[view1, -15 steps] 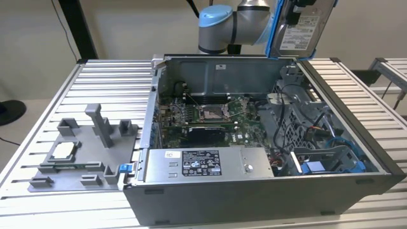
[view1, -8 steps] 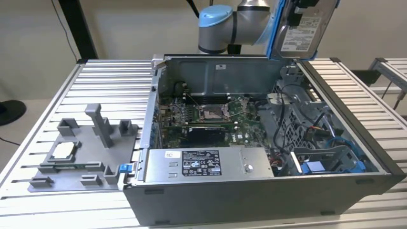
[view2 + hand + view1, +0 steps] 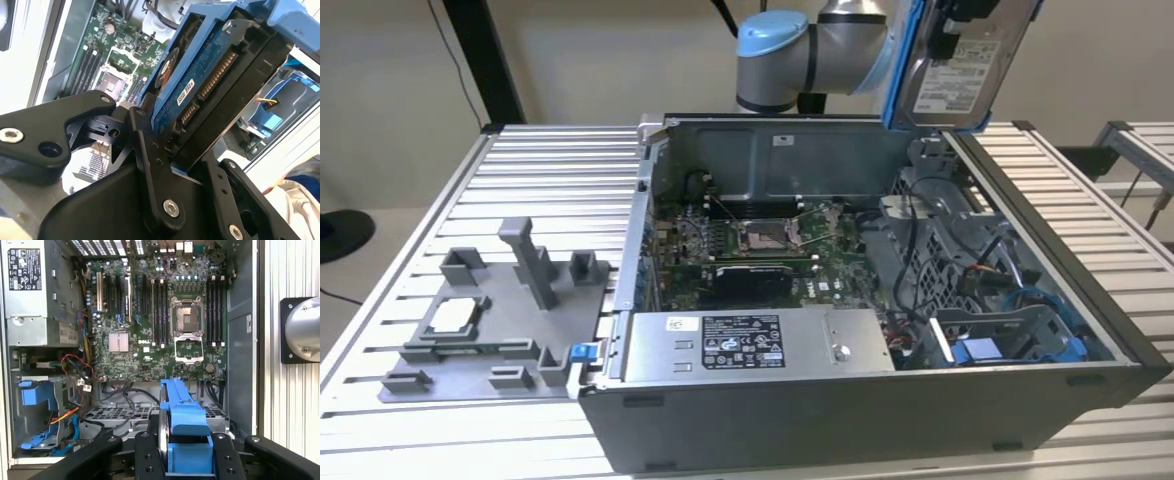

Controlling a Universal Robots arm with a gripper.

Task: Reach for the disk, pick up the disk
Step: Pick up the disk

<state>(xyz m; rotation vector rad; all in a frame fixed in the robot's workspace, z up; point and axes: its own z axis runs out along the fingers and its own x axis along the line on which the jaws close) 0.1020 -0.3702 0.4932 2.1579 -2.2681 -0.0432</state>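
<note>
The disk (image 3: 963,68) hangs upright in the air above the back right corner of the open computer case (image 3: 1067,375). Its silver face with the white label shows, edged by its blue bracket. In both wrist views my gripper (image 3: 185,150) (image 3: 186,456) is shut on the disk (image 3: 200,85) (image 3: 182,412). A black finger (image 3: 150,165) presses on one side and the blue circuit side with its connector faces the second wrist camera. The arm's blue-capped joint (image 3: 781,45) sits just to the exterior view's left of the disk.
Below lie the motherboard (image 3: 165,315), loose cables and a blue drive cage (image 3: 1014,345). A big silver box with a black label (image 3: 740,342) fills the case's front. A grey fixture (image 3: 494,320) with a small square chip (image 3: 454,316) stands on the slatted table at the exterior view's left.
</note>
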